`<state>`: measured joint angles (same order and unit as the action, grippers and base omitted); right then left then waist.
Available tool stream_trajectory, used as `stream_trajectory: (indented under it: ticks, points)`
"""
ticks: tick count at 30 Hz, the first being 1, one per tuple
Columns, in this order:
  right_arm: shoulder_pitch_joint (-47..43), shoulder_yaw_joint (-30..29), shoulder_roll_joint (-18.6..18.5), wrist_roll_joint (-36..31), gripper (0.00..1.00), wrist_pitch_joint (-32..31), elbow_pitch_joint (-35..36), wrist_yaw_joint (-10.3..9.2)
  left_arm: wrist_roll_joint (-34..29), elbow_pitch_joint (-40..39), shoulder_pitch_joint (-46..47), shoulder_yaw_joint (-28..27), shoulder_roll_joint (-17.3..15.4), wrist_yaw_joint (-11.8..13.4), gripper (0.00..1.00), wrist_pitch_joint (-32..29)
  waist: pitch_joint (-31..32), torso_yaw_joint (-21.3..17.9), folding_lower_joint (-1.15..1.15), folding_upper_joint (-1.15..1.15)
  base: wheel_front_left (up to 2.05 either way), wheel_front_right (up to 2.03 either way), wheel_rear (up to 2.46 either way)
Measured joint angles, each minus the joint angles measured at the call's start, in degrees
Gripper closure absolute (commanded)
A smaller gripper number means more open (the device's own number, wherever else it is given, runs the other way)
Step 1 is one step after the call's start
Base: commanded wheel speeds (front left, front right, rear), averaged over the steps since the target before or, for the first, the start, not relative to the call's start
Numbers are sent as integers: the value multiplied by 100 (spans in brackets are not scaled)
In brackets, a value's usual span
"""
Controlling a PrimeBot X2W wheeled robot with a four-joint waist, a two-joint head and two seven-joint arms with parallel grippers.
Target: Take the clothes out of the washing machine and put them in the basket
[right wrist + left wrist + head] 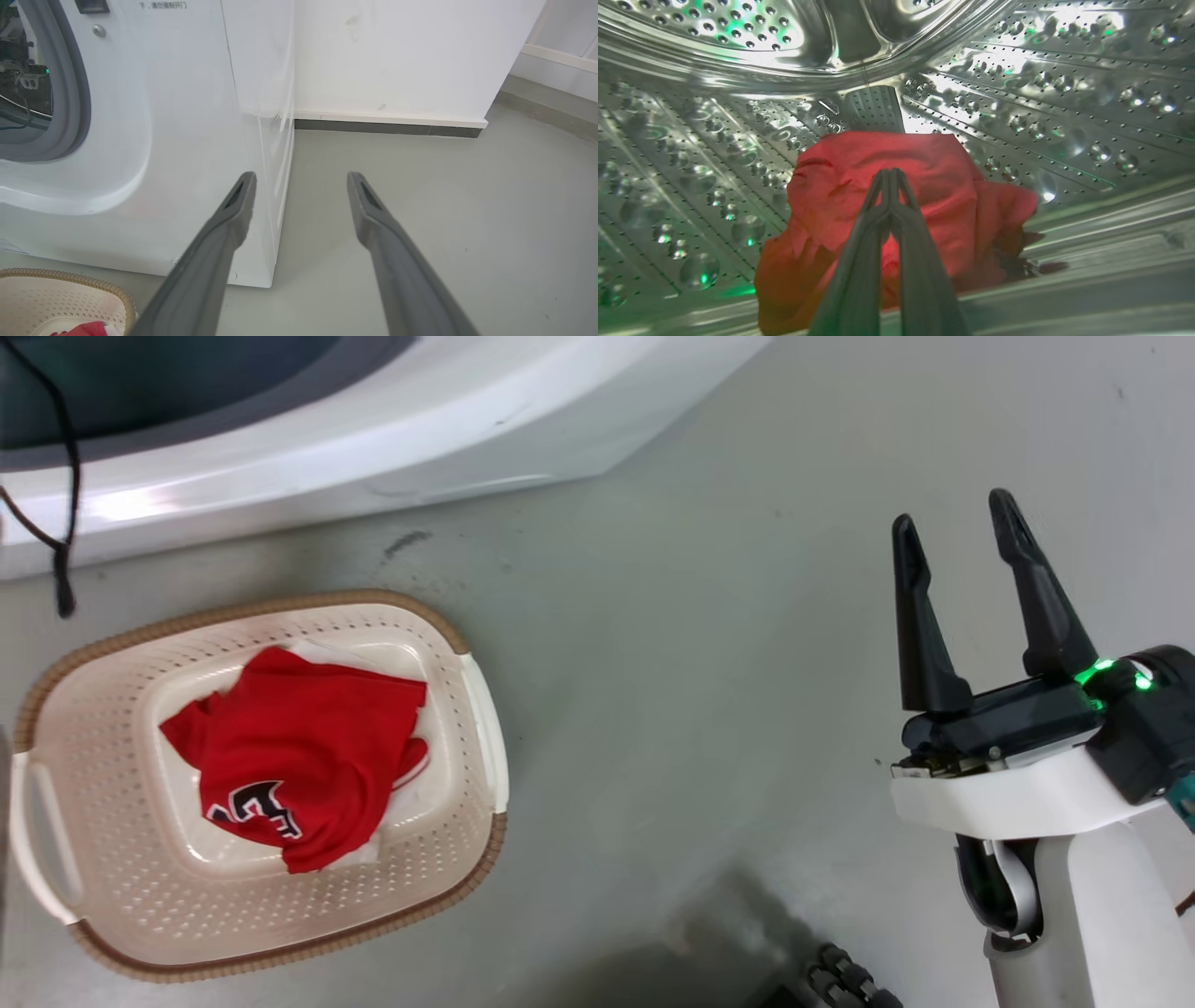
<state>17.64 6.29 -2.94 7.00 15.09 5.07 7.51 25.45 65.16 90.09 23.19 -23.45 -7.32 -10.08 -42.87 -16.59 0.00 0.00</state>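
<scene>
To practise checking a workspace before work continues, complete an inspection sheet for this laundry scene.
Surface: grey smooth floor, lightly scuffed.
Job's things: red fabric jersey with black-and-white numerals lies in cream perforated plastic basket; second red fabric garment inside perforated steel drum of white front-loading washing machine.
Clutter: nothing seen.
Grippers: left gripper shut, empty, in front of second garment; right gripper open, empty, above floor.
Cables: thin black cable hangs before the machine.
Surroundings: white wall, dark skirting.
</scene>
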Motion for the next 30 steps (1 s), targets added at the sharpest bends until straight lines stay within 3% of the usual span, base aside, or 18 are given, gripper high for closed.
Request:
stream_trajectory:
  ticks: [6,7,8,17,30]
  points:
    - [-7,53,0,-78,0,0,-42,0,357,-185,-157,335,54,-2,100,-186,185,133,-1,0,0,0,0]
    - [-5,66,1,-88,0,0,-45,0,425,-225,-159,387,37,-7,73,-219,188,135,-1,0,0,0,0]
    - [-4,80,1,-90,0,0,-46,0,511,-258,-159,444,12,-7,0,-309,183,128,-1,0,0,0,0]
    - [-1,193,0,81,0,0,-31,0,994,-327,213,815,-334,-7,0,-1209,-3,-125,-1,0,0,0,0]
    - [24,315,1,364,0,0,65,0,1056,45,881,1292,-645,-7,0,-2229,-421,-564,0,0,0,0,0]
